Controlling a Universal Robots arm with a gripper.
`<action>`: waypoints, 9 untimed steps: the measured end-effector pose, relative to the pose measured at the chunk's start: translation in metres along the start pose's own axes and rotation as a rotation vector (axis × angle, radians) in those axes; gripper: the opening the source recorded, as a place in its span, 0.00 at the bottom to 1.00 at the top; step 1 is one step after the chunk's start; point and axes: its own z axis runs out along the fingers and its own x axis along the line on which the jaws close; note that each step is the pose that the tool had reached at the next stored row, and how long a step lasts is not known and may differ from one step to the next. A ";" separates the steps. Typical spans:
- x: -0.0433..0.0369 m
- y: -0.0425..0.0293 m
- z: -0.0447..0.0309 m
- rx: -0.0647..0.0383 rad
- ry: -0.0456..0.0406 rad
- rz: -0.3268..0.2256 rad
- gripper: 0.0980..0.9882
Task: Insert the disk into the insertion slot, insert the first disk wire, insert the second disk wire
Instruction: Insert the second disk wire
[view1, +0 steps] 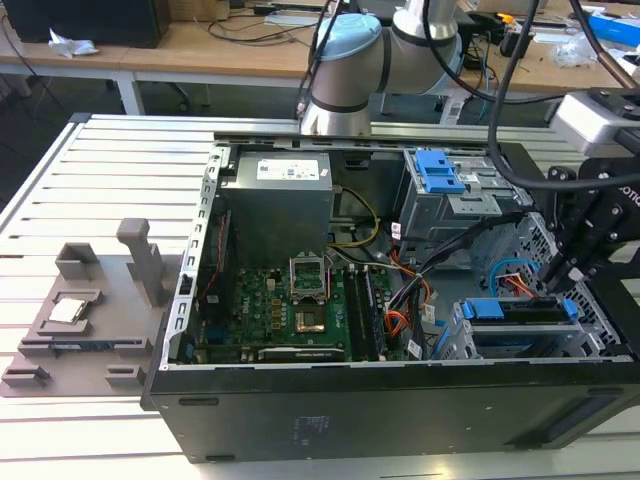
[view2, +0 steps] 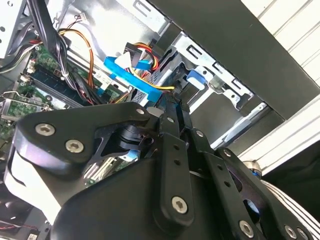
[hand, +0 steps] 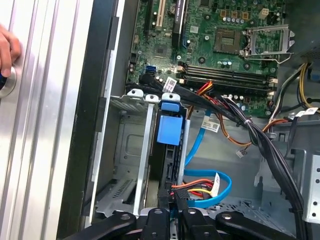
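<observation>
The disk (view1: 520, 310) stands on edge in its blue carrier (hand: 168, 129), seated inside the insertion slot (hand: 125, 145), the perforated silver bay (view1: 470, 340) at the case's front corner on the exterior view's right. My gripper (view1: 560, 275) hangs over the disk's rear end. In both wrist views its fingers are close together, and they appear shut on the black connector (hand: 176, 190) of a red, yellow and orange disk wire (hand: 200, 186) at the disk's edge. A blue flat disk wire (hand: 215, 197) loops right beside it, also seen as the blue flat wire (view2: 127, 70) near my gripper (view2: 175, 102).
A taller grey cage with a blue latch (view1: 440, 170) stands behind the bay. A thick black cable bundle (hand: 260, 145) crosses beside the slot. The motherboard (view1: 290, 310) and power supply (view1: 278, 190) occupy the case's left. A grey fixture (view1: 90, 310) lies outside. A hand (hand: 7, 50) rests on the table.
</observation>
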 end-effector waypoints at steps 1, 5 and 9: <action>0.0004 0.0000 0.0006 0.000 -0.0002 0.000 0.07; -0.0015 0.0176 0.0033 0.001 -0.0052 0.000 0.07; -0.0023 0.0211 0.0086 0.000 -0.0080 0.014 0.07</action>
